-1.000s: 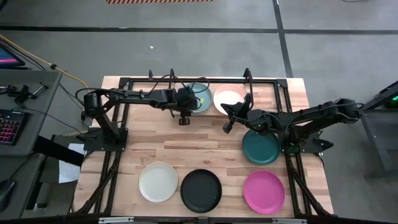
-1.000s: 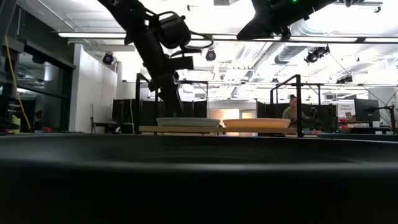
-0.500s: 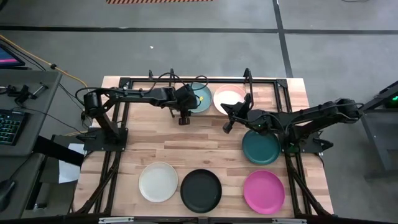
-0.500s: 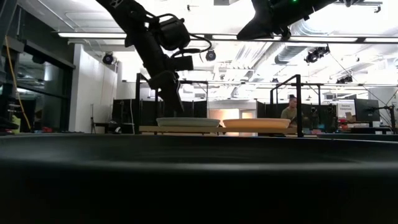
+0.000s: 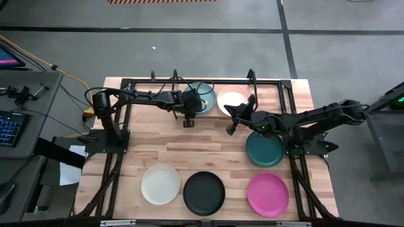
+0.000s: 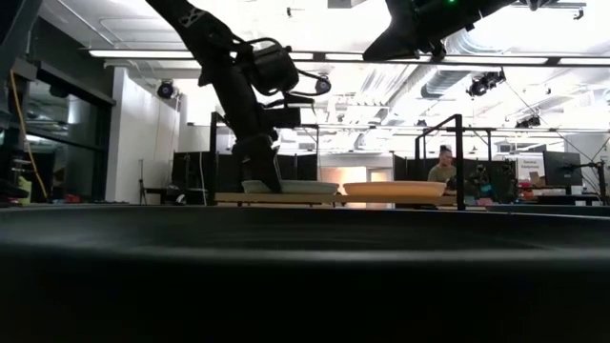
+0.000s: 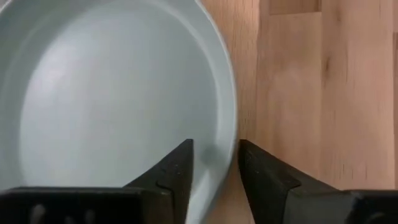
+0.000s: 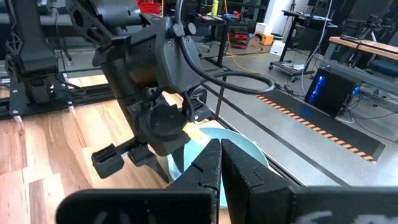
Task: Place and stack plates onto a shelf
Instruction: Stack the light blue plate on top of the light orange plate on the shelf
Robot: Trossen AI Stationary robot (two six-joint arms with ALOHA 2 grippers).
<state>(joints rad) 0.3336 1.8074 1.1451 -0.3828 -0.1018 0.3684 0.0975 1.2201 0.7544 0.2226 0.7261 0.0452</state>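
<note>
The light teal plate [image 5: 205,96] [image 7: 112,93] and the pale pink plate [image 5: 232,98] [image 6: 396,189] lie side by side, flat on the shelf's wood board [image 6: 227,198] at the table's far side. My left gripper [image 7: 216,149] [image 6: 265,181] is low at the teal plate's near-left rim [image 7: 229,106], slightly open. One finger is over the plate's inside and the other is outside the rim. My right gripper [image 8: 220,146] [image 5: 232,112] is shut and holds nothing. It hovers in front of the pink plate, pointing toward the left arm. My left gripper comes at the light teal plate's near-left rim [image 7: 231,124] from above, pointing down, with the rim in the narrow gap between the fingers. Whether the fingers touch the rim I cannot tell. The plate lies flat on the shelf board.
The dark teal plate [image 5: 265,149] lies under the right arm. White [image 5: 160,184], black [image 5: 204,193] and magenta [image 5: 267,194] plates sit in a row along the near edge. The black plate's rim [image 6: 305,276] fills the low view's lower half. Shelf wire uprights [image 5: 250,77] stand behind the plates.
My left gripper has come down from just above the light teal plate onto its near-left rim, and the left arm's shoulder has turned a little. Both plates on the shelf stay flat.
</note>
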